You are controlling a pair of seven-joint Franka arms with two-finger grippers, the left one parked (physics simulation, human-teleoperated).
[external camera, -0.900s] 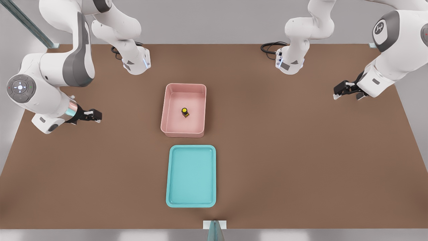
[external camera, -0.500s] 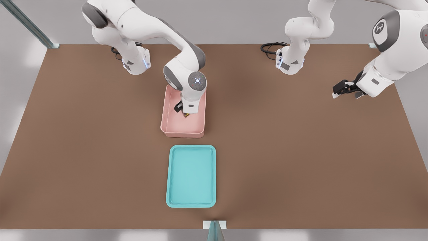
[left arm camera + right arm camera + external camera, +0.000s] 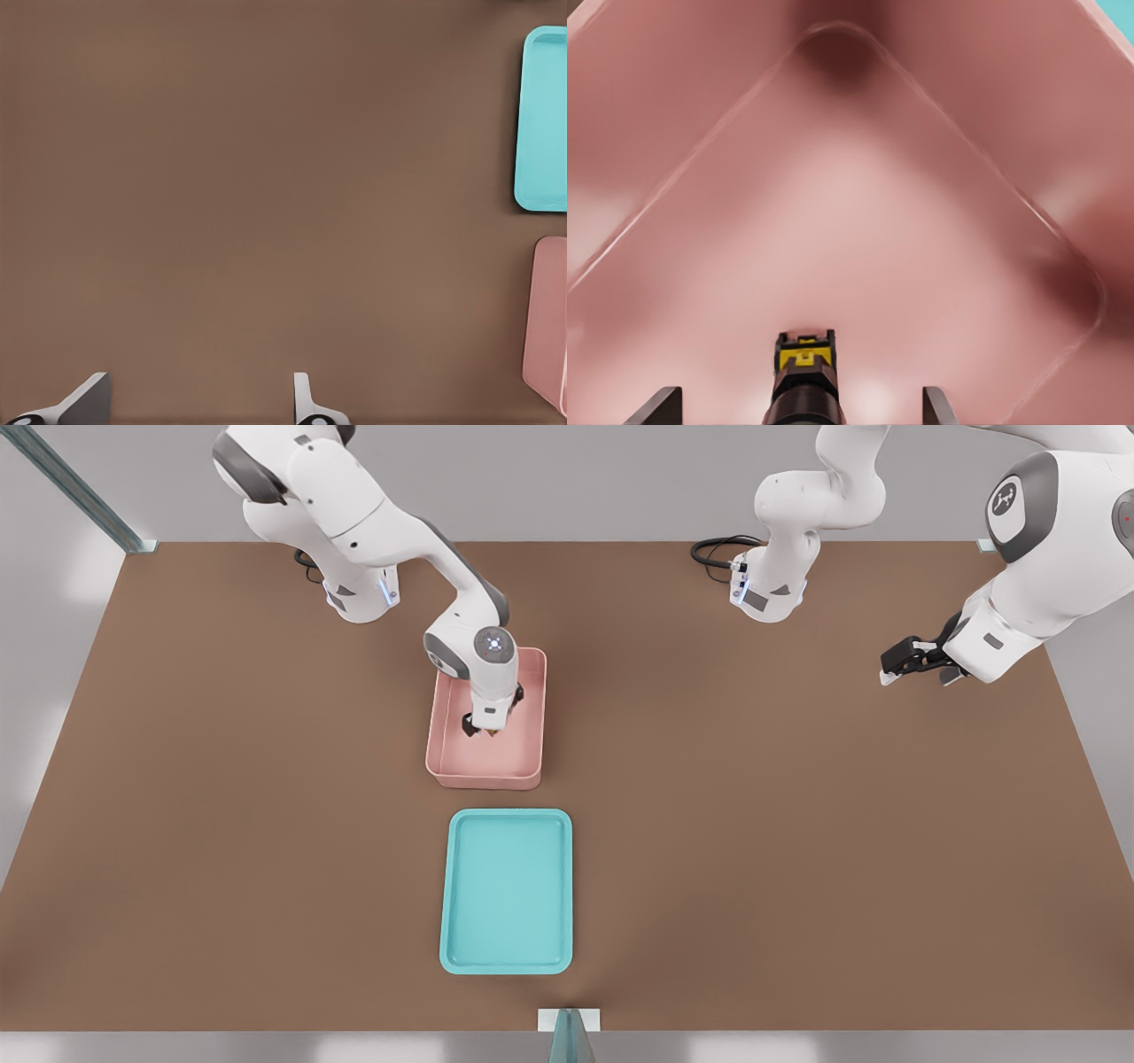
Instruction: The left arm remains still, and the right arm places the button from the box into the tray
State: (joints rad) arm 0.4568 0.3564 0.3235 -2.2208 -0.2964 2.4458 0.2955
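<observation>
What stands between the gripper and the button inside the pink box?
Nothing visible does. In the right wrist view the gripper is down inside the box, fingers open, and the button sits between the two fingertips with bare pink floor around it. On the way to the tray, only the box's own near wall must be cleared.

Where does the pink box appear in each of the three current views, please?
Front view: box at centre, above the tray, the gripper lowered inside it.
Left wrist view: only its edge, cut off at the lower right.
Right wrist view: its floor fills the frame.
Shared landmark: the tray.
</observation>
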